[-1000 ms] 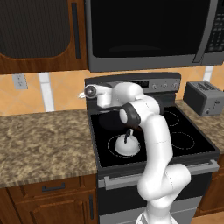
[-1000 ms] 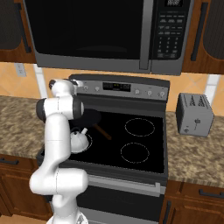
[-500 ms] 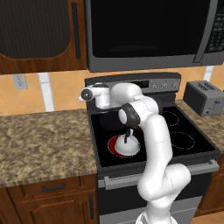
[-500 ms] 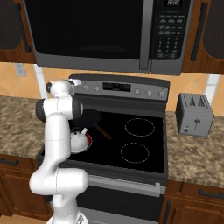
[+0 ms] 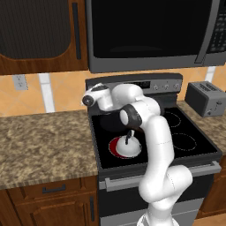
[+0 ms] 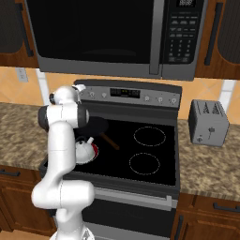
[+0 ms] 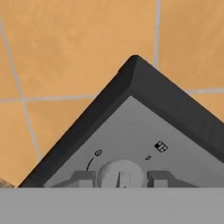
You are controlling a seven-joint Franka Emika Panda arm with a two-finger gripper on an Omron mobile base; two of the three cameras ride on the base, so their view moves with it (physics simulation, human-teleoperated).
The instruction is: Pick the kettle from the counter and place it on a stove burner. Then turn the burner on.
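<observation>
Kettle [image 5: 128, 147]: on front-left stove burner [image 5: 115, 148], burner glowing red under it; black handle upright; off the counter [image 5: 44, 141].
Kettle, right base view [image 6: 84, 149]: partly behind the white arm, red glow at its right side.
Gripper [image 7: 120, 179]: at the stove's back panel, two tips either side of a round knob [image 7: 120, 173]; tips close by the knob, contact not clear; open or closed, cannot tell.
Gripper, left base view [image 5: 89, 100]: up at left end of control panel [image 5: 145, 85], above rear-left of cooktop.
Around: frying pan [image 6: 96, 127] on rear-left burner, handle angled toward cooktop centre; toaster [image 6: 208, 122] on right counter; microwave [image 6: 112, 37] above stove; wall outlet [image 5: 19, 81] on orange tile backsplash left of stove.
In the way: arm's upper link crosses over the frying pan in left base view; forearm stands in front of kettle in right base view.
Hand view alone: knob with pointer line, small markings on grey panel, dark panel corner against orange tiles.
Base views alone: kettle, pan, toaster, microwave, cabinets.
Counts: kettle 1; frying pan 1; toaster 1; microwave 1; white ring burners on right half 2; lit burner 1; outlet 1; knob in hand view 1.
Counter: brown speckled, both sides of stove; wooden drawer [image 5: 53, 190] with dark handle below left part.
</observation>
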